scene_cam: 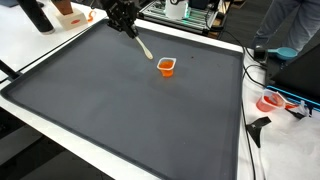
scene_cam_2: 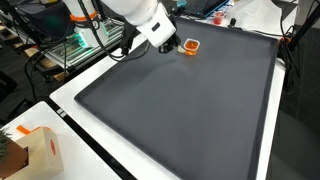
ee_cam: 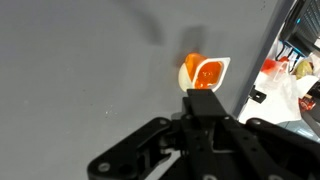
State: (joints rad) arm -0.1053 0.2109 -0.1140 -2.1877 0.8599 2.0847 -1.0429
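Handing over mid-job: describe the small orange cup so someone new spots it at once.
A large dark mat covers the white table. Toward one edge, just past the tip of the pale stick held in the tool, stands a small orange cup. It is the only bright thing on the mat.

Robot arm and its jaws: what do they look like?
The arm is white, made of smooth rounded shells. Its end piece and jaws are matte black and angular, and look blocky in the wrist view. Some dark cables are clear enough to make out.
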